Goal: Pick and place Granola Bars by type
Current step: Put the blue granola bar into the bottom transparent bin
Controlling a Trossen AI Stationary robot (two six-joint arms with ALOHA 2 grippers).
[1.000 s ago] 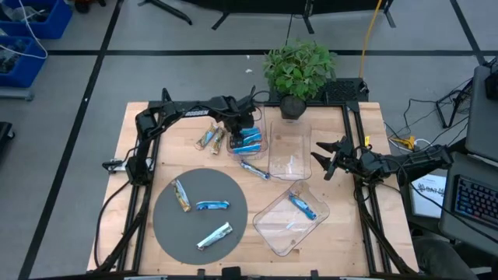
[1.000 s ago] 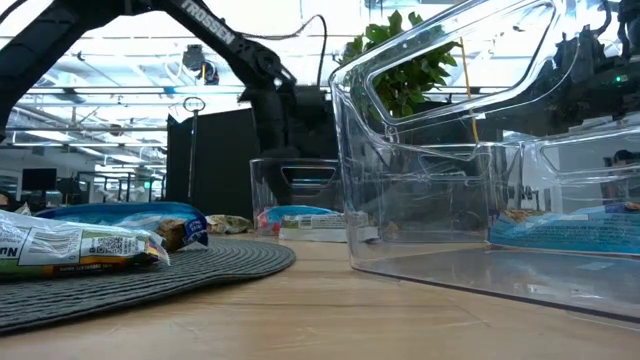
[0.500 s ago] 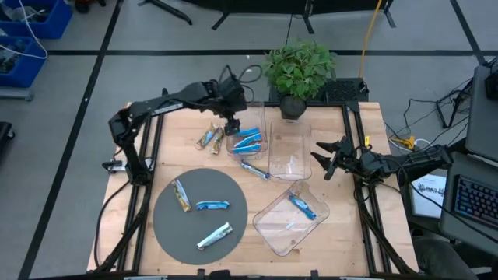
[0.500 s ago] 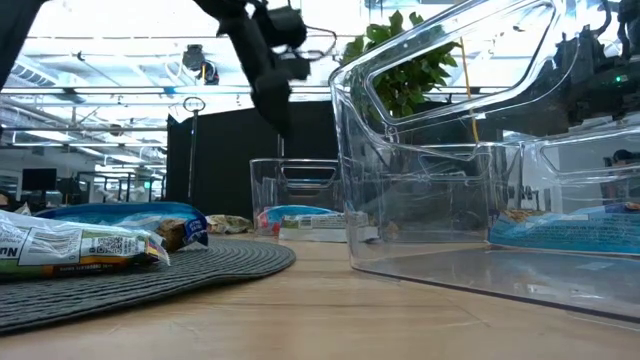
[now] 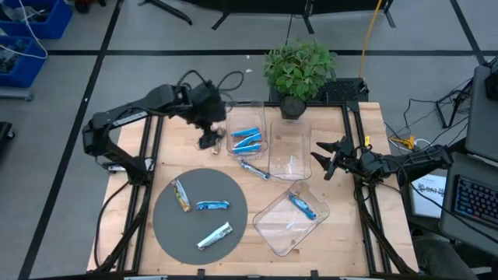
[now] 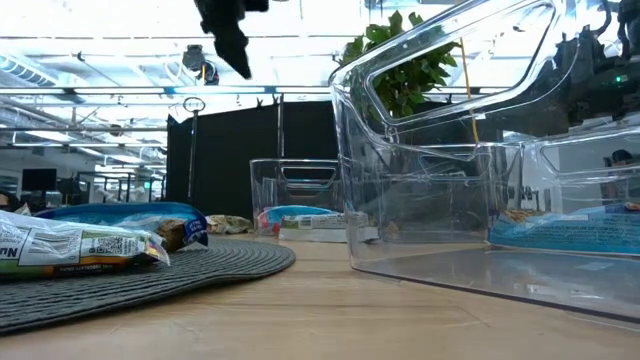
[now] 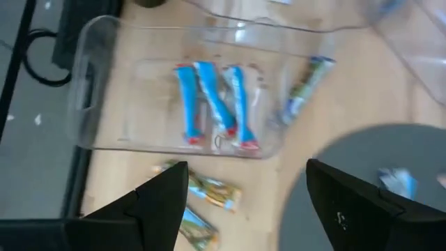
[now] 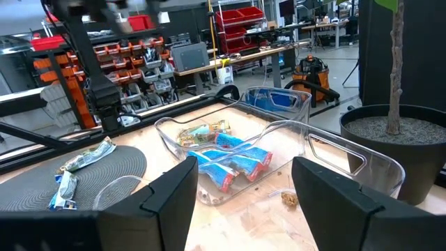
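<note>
Three blue Granola Bars [image 7: 212, 104] lie flat in the narrow clear bin [image 5: 249, 136] at the far middle. Two tan bars [image 7: 209, 192] lie on the wood left of that bin. A silvery bar [image 5: 254, 169] lies on the table by the bin's near end. Three more bars [image 5: 212, 205] rest on the round grey mat [image 5: 167, 225], and one blue bar [image 5: 302, 205] lies in the tilted bin [image 5: 289, 222]. My left gripper [image 5: 208, 140] hangs open, high above the tan bars, pointing steeply down. My right gripper [image 5: 320, 159] waits open at the right edge, pointing level.
An unfilled clear bin [image 5: 289, 152] stands right of the narrow one. A potted plant [image 5: 299, 70] stands at the far edge. Dark frame rails run along the table's left and right sides. Bare wood shows near the table's front left corner.
My left gripper has risen from low over the narrow bin of blue bars and swung toward the table's left edge, tipping less steeply downward. It now hangs above the tan bars. The bars and bins lie where they were.
</note>
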